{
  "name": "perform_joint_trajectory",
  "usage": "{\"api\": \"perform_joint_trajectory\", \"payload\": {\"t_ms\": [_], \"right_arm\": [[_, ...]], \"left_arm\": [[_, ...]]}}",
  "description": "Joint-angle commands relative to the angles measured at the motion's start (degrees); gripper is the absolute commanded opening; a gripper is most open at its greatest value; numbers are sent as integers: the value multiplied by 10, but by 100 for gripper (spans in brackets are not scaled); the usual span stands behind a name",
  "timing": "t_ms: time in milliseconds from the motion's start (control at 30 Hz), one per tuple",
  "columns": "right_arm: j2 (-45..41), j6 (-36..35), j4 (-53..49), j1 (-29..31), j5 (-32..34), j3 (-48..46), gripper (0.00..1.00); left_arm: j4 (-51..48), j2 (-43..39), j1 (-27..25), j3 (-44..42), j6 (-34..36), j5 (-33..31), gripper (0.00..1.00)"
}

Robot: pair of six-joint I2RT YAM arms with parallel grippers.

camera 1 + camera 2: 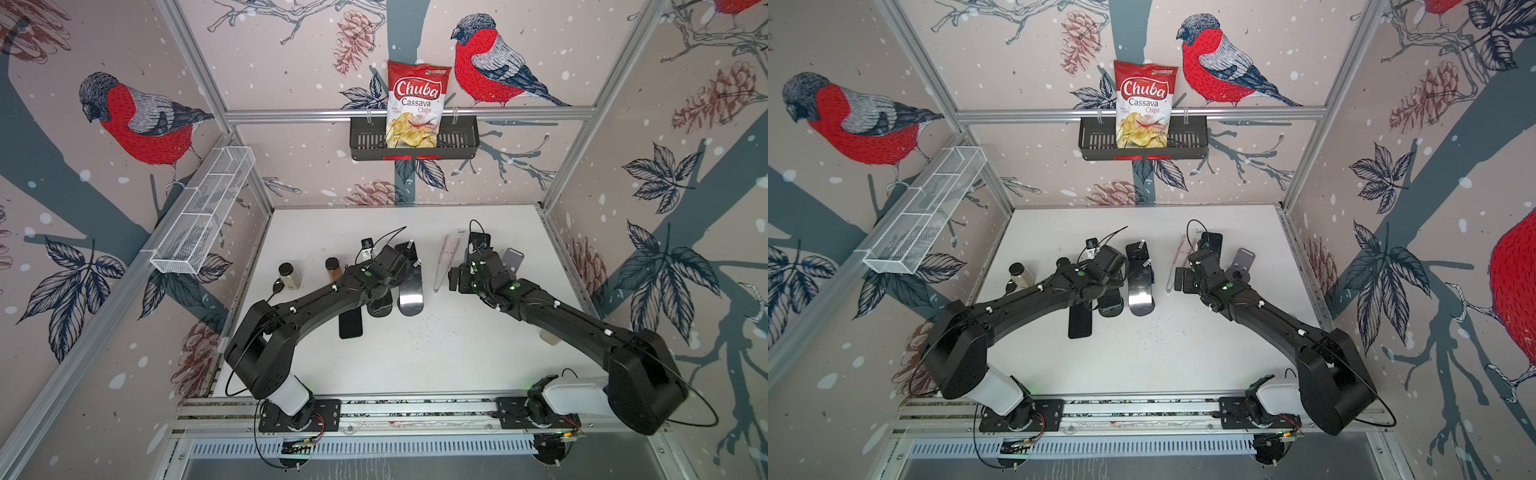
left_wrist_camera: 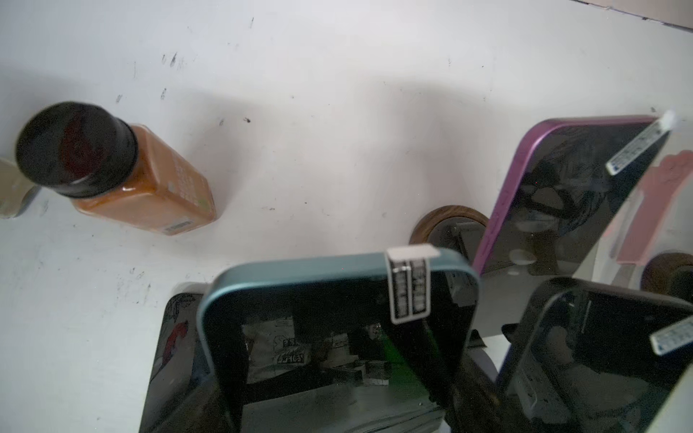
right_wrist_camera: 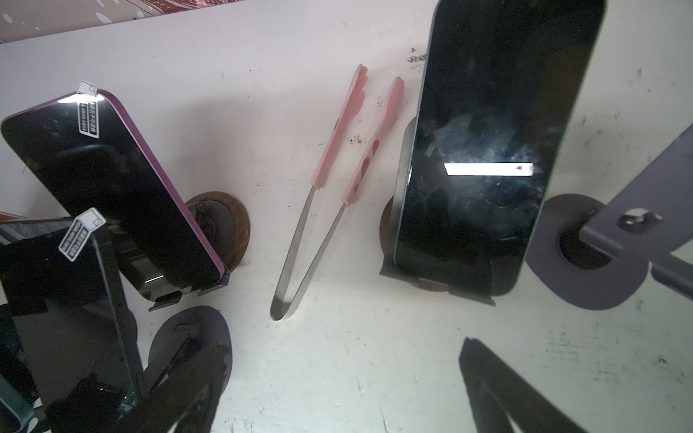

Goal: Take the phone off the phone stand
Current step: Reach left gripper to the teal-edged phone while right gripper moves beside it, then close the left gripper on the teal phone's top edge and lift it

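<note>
1. Teal-edged phone (image 2: 337,330): dark glass with a white sticker strip folded over its top edge. It fills the near middle of the left wrist view with its top end tilted up. In both top views it is largely hidden under the left arm's wrist, so I cannot tell whether it is still seated on a stand.
2. Left jaws: held about a phone's width apart and most likely gripping the teal-edged phone.
3. Right jaws: spread wide and empty, over bare white surface (image 1: 415,365) near the pink tongs (image 3: 330,180).
4. Purple-edged phone (image 2: 562,195): leans on a wooden-based stand (image 3: 242,228) behind the teal one.
5. Dark-edged phone (image 3: 75,318): stickered, propped on a grey oval-based stand (image 3: 210,326) just beside the purple one.
6. Flat black phone (image 1: 351,324): lies face up on the surface beside the left arm.
7. Fourth phone (image 3: 487,150): upright on a metal stand (image 3: 407,157) to the right of the tongs. An empty grey stand (image 3: 551,213) sits beside it.
8. Spice jars: an orange-brown jar (image 2: 150,187) and a pale jar (image 1: 289,275), left of the phones.
9. Chips bag (image 1: 417,104): stands in a black basket (image 1: 365,141) on the back wall.
</note>
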Motion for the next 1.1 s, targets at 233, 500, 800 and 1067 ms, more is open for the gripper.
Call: {"api": "perform_joint_trajectory", "payload": {"t_ms": [233,500,800,1067], "right_arm": [[0,-6,11,0,-3,5,99],[7,-3,10,1,-8,10,99],[24,4,7,12,-10,20,99],[26,6,9,19,-10,24,99]], "left_arm": [[17,-53,0,-10,40,-10,64],[-5,-95,0,-25,49,-5,65],[-15,-166,0,-98,38,-36,65],[-45,-210,52,-141,75,-23,65]]}}
